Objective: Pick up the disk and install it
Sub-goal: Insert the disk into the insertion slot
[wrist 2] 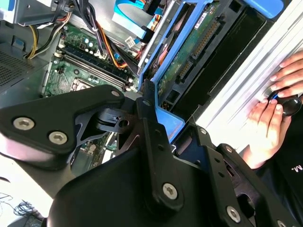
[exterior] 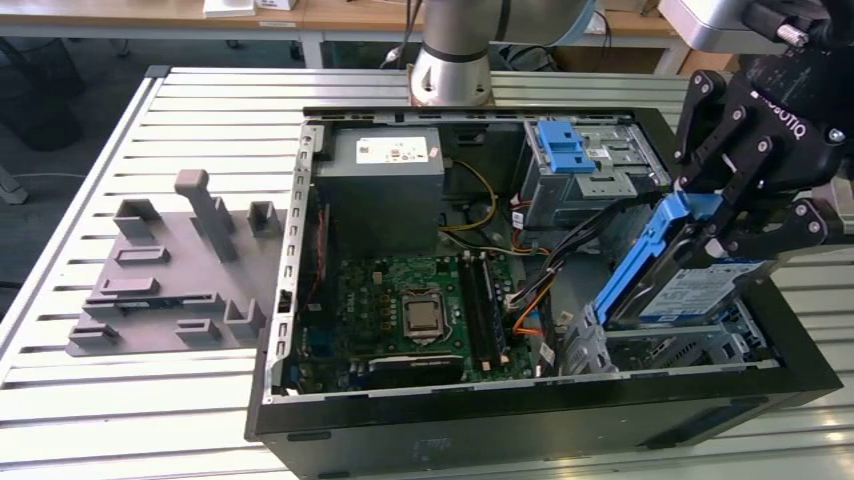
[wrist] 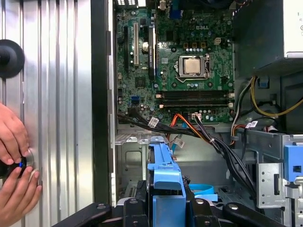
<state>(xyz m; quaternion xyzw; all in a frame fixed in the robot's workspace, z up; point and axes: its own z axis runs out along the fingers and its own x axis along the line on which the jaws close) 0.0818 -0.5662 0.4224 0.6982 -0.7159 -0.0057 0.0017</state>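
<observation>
One tool (exterior: 741,232) is at work, and its jaws are clamped on the upper end of the disk (exterior: 687,285). The disk hangs at the exterior view's right, above the lower right corner of the open computer case (exterior: 534,405).

The disk is not level. Its long axis runs steeply, from the tool at the upper right down toward the lower left. One blue rail (exterior: 638,262) runs along the edge that faces the motherboard (exterior: 414,310), and the label face shows on the other side of that rail.

Directly under the disk's low end sits the metal drive cage (exterior: 667,350), in that same corner of the case. The low end is just at the cage's top edge; whether the two touch cannot be told.

As I judge it, the relation that matters is this: the cage lies below the tool and slightly to the lower left, roughly along the disk's own long axis. The disk also stands tilted against the cage rather than lying flat in line with it, so it is carried to its place but not seated.

In the first wrist view, two hands (wrist: 12,135) of a person rest on the ribbed counter (exterior: 160,400) beside the case. They are around a small black device (wrist: 9,166), well apart from the disk.
</observation>
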